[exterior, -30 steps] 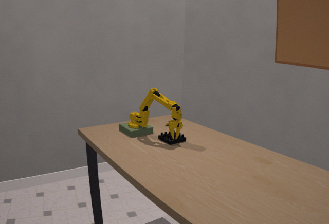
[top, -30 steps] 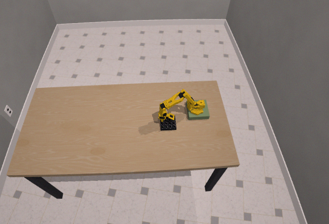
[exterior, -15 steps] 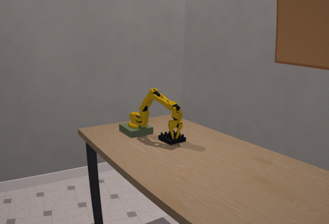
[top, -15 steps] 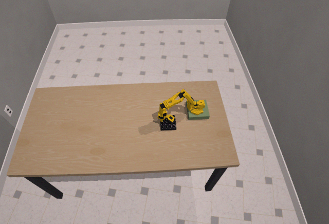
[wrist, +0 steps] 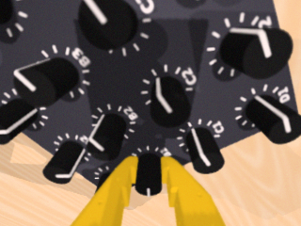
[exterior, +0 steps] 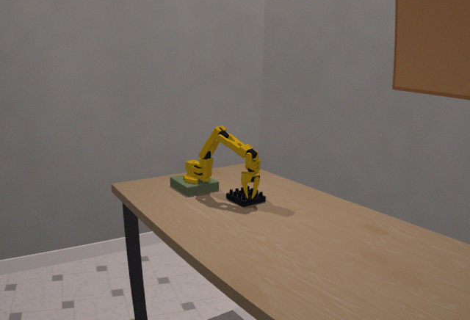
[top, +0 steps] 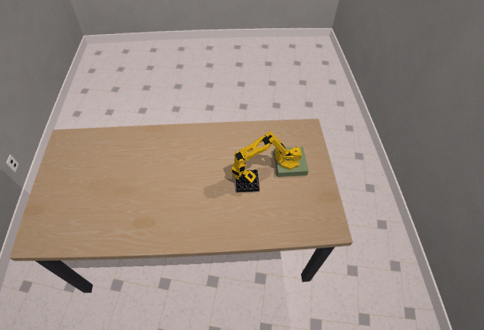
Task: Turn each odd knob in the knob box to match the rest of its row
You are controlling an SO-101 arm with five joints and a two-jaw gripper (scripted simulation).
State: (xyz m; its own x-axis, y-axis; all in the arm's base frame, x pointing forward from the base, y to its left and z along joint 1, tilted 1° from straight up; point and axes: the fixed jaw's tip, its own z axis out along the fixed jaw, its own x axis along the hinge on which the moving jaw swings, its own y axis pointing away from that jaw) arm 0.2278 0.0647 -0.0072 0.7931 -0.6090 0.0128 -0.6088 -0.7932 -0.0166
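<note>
The black knob box [top: 247, 191] [exterior: 233, 200] stands on the table, with white marks and labels around its knobs. My gripper [exterior: 250, 197] [wrist: 149, 165] is low over the box and shut on knob B1 [wrist: 149, 183], whose label is partly covered; a short white line shows on its top. In the wrist view, knobs C1 [wrist: 207, 157], C2 [wrist: 165, 113] and C3 [wrist: 110, 30] have lines toward the upper left. Knobs B2 [wrist: 113, 132], B3 [wrist: 61, 77], D1 [wrist: 270, 122] and D2 [wrist: 249, 58] also show. The fingers hide part of the row A knob beside B1.
My arm reaches from its green base block [top: 292, 172] [exterior: 194, 188], behind the knob box, on the wooden table [top: 136, 185] [exterior: 322, 248]. Neighbouring knobs stand close around the fingers, with B2 and C1 nearest.
</note>
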